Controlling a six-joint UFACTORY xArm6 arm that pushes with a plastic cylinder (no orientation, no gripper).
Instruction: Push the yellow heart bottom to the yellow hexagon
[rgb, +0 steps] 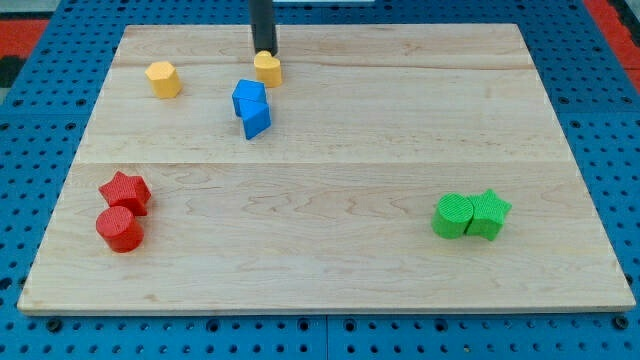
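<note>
The yellow heart (267, 68) lies near the view's top, a little left of centre. My tip (263, 50) stands right at its upper edge, touching or almost touching it. The yellow hexagon (163, 78) lies to the view's left of the heart, about a hundred pixels away, near the board's top left. Two blue blocks lie just below the heart: an upper blue block (248, 98) and a lower blue block (257, 119), touching each other.
A red star (125, 190) and a red cylinder (120, 228) sit together at the view's bottom left. A green cylinder (452, 215) and a green star (488, 213) sit together at the bottom right. The wooden board (330, 270) lies on a blue pegboard.
</note>
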